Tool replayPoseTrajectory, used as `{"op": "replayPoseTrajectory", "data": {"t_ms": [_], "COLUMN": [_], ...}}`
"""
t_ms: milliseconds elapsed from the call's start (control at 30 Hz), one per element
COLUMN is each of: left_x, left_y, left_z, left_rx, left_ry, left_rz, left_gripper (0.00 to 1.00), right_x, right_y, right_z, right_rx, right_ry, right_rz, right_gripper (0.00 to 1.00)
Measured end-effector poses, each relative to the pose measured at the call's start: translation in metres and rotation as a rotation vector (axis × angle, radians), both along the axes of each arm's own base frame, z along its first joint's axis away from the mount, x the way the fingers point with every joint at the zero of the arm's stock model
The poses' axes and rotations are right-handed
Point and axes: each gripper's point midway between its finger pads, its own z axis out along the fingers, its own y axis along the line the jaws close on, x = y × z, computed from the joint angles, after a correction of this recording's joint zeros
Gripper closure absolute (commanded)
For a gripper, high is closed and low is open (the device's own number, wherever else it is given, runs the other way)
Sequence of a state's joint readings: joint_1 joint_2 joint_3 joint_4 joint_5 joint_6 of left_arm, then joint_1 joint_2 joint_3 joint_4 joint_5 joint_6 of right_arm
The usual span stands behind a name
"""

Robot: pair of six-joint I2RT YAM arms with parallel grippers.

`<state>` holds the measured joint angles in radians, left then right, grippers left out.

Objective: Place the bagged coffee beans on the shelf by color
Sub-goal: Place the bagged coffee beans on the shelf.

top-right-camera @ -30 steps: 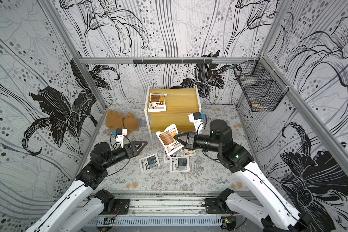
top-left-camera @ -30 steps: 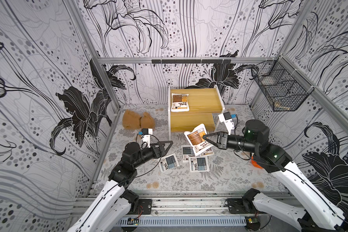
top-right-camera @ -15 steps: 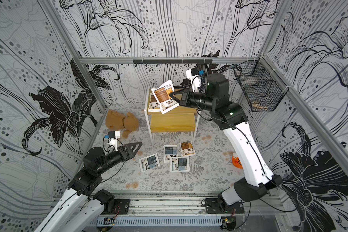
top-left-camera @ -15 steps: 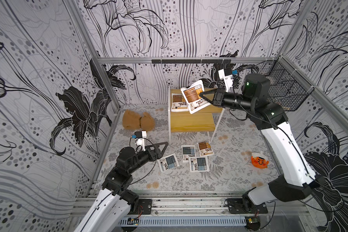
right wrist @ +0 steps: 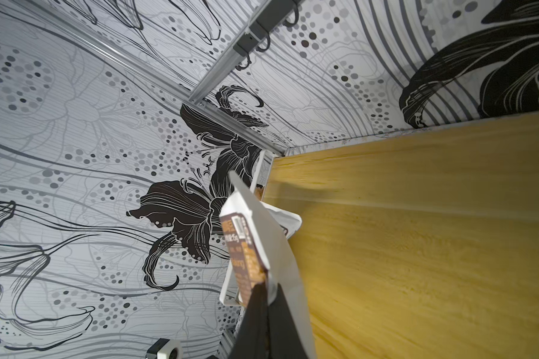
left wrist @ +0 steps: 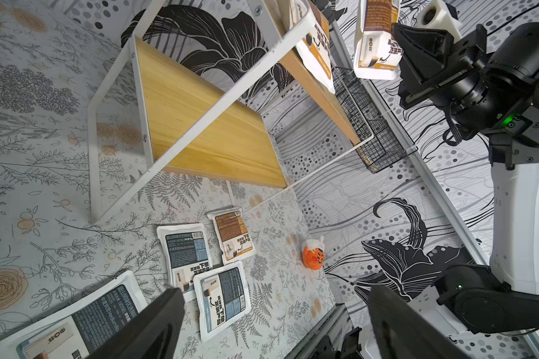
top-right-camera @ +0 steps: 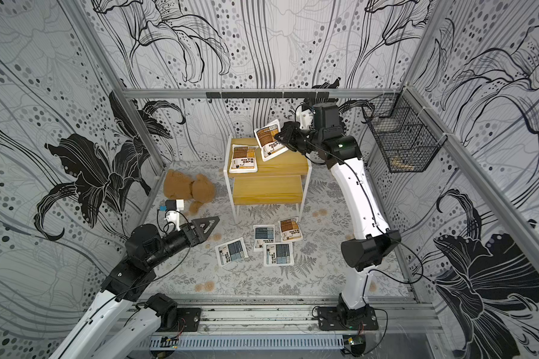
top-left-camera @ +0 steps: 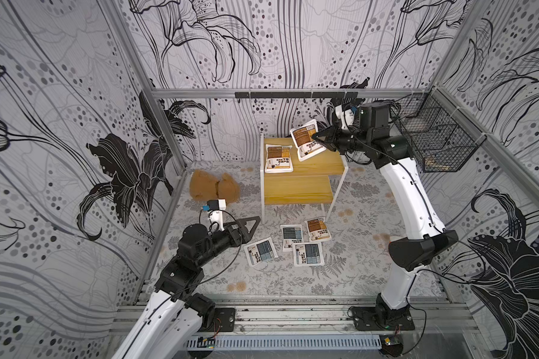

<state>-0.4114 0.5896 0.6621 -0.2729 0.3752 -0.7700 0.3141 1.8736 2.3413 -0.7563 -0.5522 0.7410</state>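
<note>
The left gripper, fingers spread wide on nothing, hangs low with three blue-grey pouches and a floor brown-orange pouch just beyond its fingertips, while farther back the right gripper pinches a held brown-orange pouch tilted over the shelf top board, just beside a shelved brown-orange pouch lying flat.

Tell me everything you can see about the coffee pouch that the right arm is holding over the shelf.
The held pouch is a flat white rectangular bag, plastic by its look, with a brown-orange panel, black text and a barcode at one end. The right claw is shut on one edge of it. It hangs tilted over the shelf's top board, beside the brown pouch lying there; in the left wrist view it seems clear of the board.
</note>
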Motion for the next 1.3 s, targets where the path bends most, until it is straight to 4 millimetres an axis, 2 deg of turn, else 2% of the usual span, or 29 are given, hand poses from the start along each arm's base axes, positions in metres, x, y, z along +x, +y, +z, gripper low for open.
{"op": "replayPoseTrajectory", "data": {"t_ms": [200,267,367,467,600,767,967,1167,1300], "left_x": [-0.001,-0.001,-0.001,-0.001,-0.002,-0.003,-0.005,-0.004,-0.003], "left_y": [0.001,0.001,0.001,0.001,0.001,0.002,0.002,0.002,0.002], "left_z": [-0.007,-0.009,-0.011,-0.013,-0.015,-0.016,-0.013,-0.014,-0.015], "left_rx": [0.010,0.015,0.021,0.024,0.028,0.030,0.026,0.028,0.030], "left_ry": [0.032,0.041,0.053,0.060,0.068,0.074,0.064,0.068,0.072], "left_rz": [0.001,0.001,0.002,0.002,0.002,0.002,0.002,0.002,0.002], "left_gripper": [0.03,0.03,0.03,0.03,0.02,0.02,0.03,0.02,0.02], "right_x": [0.007,0.008,0.010,0.011,0.014,0.013,0.010,0.008,0.005], "right_y": [0.000,0.000,0.000,0.001,0.002,0.002,0.001,0.001,-0.001], "right_z": [-0.018,-0.022,-0.032,-0.047,-0.064,-0.061,-0.055,-0.051,-0.040], "right_rx": [0.000,0.002,0.001,-0.002,-0.010,-0.007,-0.010,-0.018,-0.030], "right_ry": [0.066,0.084,0.115,0.155,0.190,0.179,0.158,0.137,0.103], "right_rz": [-0.022,-0.028,-0.034,-0.038,-0.041,-0.040,-0.034,-0.021,-0.018], "right_gripper": [0.89,0.83,0.79,0.69,0.64,0.63,0.44,0.34,0.20]}}
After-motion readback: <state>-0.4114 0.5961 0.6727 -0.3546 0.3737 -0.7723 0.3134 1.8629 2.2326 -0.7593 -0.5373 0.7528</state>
